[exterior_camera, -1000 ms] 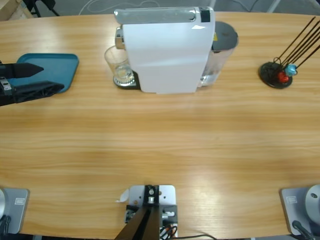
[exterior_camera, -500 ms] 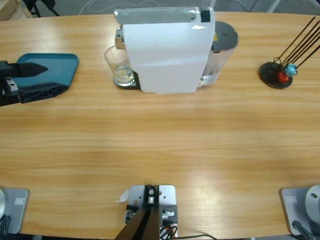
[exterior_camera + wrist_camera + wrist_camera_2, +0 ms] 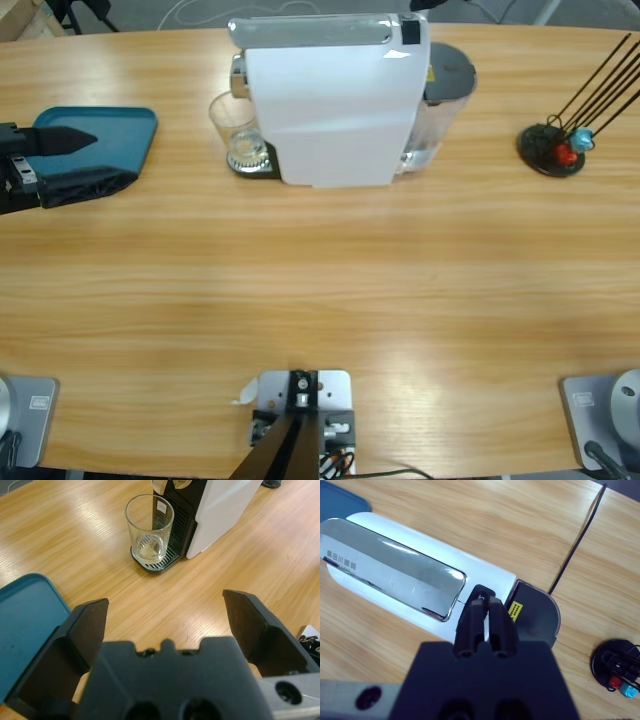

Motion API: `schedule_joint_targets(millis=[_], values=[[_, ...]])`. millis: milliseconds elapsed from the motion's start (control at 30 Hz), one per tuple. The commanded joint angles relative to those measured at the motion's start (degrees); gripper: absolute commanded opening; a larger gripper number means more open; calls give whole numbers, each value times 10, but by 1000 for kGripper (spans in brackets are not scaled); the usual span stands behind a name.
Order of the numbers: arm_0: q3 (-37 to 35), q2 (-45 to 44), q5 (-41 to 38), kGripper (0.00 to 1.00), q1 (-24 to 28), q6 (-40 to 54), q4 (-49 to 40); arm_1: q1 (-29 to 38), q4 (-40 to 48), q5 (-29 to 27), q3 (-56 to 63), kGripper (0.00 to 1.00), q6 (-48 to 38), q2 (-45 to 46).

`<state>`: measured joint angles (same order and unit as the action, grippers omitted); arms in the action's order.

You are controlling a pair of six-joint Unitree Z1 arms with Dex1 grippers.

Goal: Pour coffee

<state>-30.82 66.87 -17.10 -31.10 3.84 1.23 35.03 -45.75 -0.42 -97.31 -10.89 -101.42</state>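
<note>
Coffee point(image 3: 148, 555): none in tumbler point(image 3: 149, 527) under spout.
Left gripper point(image 3: 165, 630): jaws apart, empty.
Right gripper point(image 3: 485, 611): jaws together above machine point(image 3: 420, 580).
Risk: off-centre press could miss the button.

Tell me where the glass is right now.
In the high view the glass stands on the drip tray at the left end of the white coffee machine, right of the blue tray.

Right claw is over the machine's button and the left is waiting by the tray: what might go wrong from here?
1. The right claw, shut above the black button, may slip onto the chrome lid beside it.
2. The glass sits at the drip grate's outer edge; the stream might miss it.
3. The open left claw could knock the glass when reaching in.
</note>
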Motion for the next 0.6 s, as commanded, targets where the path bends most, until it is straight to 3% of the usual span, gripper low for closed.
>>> schedule_joint_targets(millis=[33,600], values=[[20,21,-8,1000,-5,0,9,4,3,-5,10,0,3,-31],[26,22,-9,1000,-5,2,13,13,0,-15,17,0,4,-32]])
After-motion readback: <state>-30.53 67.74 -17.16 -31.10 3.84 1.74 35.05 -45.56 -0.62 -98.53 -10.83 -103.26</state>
